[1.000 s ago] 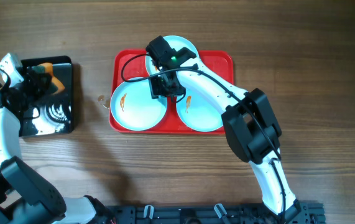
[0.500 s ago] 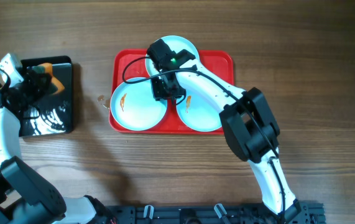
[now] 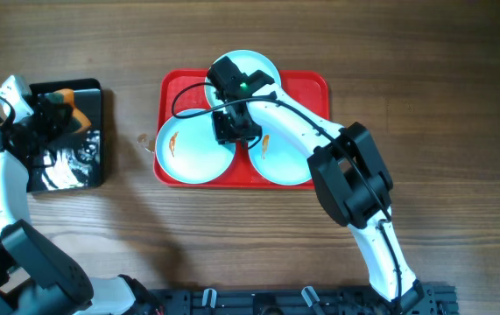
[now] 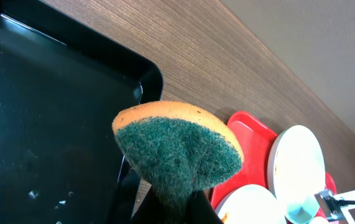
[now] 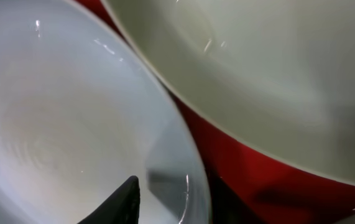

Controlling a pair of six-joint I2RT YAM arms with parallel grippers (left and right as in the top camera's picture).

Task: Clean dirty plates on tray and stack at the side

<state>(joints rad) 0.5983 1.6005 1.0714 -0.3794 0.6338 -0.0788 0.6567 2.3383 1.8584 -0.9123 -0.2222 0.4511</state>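
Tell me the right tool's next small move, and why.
Probably close the right tool on the rim of the left plate and lift: it sits at that smeared plate's edge, one fingertip inside, while the left tool holds the sponge ready.

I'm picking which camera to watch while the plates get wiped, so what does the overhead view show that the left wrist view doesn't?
Only overhead: the whole red tray, with the right arm reaching across it and the right gripper over the left plate. Only left wrist: the green scouring face of the sponge up close, pinched at its lower end by the left fingers. Both: the black tray, part of the red tray, and pale plates.
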